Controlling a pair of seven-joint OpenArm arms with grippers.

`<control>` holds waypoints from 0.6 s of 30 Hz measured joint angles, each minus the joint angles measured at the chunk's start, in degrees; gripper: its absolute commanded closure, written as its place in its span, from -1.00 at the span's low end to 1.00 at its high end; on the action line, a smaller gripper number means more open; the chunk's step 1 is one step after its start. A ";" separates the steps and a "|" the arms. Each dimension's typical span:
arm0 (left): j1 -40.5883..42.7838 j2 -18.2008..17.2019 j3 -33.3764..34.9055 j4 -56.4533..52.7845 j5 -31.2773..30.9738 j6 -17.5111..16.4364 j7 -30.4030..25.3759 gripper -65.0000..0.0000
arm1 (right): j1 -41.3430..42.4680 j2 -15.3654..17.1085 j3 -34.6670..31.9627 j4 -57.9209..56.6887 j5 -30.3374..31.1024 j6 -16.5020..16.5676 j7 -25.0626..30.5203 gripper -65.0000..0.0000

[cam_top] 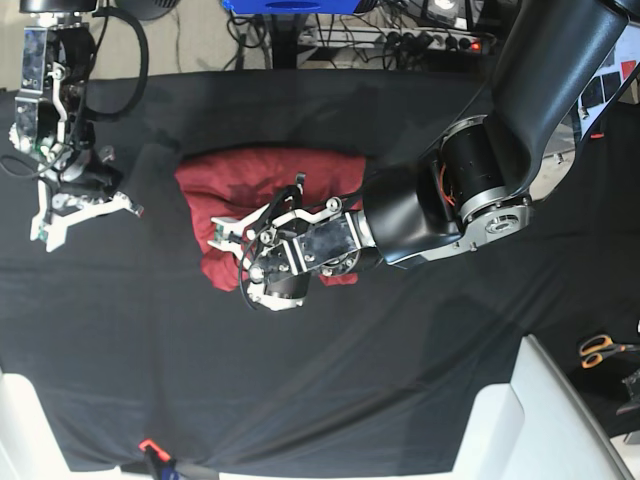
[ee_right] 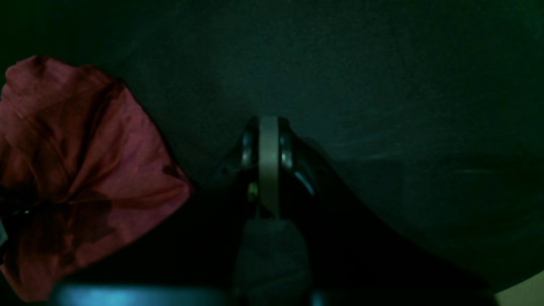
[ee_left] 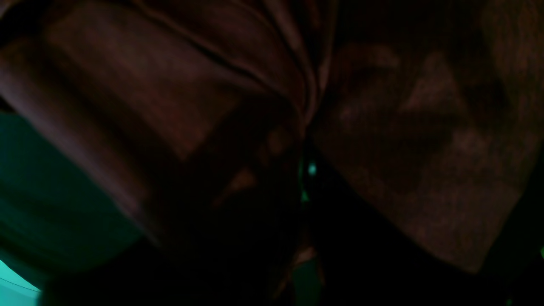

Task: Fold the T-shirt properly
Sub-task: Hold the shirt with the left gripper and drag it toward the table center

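Observation:
The brick-red T-shirt (cam_top: 270,175) lies bunched in a rough heap on the black cloth (cam_top: 330,380), a little left of the middle in the base view. My left gripper (cam_top: 218,238) reaches over its middle. In the left wrist view, dark red folds of the T-shirt (ee_left: 170,106) run together at the left gripper (ee_left: 304,140), which is shut on the fabric. My right gripper (cam_top: 88,208) hangs at the far left, apart from the shirt. Seen from the right wrist, that right gripper (ee_right: 268,125) is shut and empty over the black cloth (ee_right: 382,85), with the T-shirt (ee_right: 85,170) to its left.
The black cloth covers most of the table. White table edges (cam_top: 540,400) show at the bottom right and bottom left. Orange-handled scissors (cam_top: 600,348) lie at the right edge. Cables and a power strip (cam_top: 430,40) run along the back.

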 measured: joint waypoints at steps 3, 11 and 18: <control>0.00 0.00 0.00 0.00 0.00 0.00 0.02 1.00 | 0.00 0.02 0.00 0.00 0.00 0.00 0.00 1.00; -0.20 0.00 0.00 0.00 0.00 0.00 1.73 0.74 | -0.15 0.02 0.00 0.00 0.00 0.00 0.00 1.00; -0.33 -0.02 0.00 -0.02 0.44 0.02 1.81 -0.10 | -0.15 0.00 0.00 0.00 0.00 0.00 0.02 1.00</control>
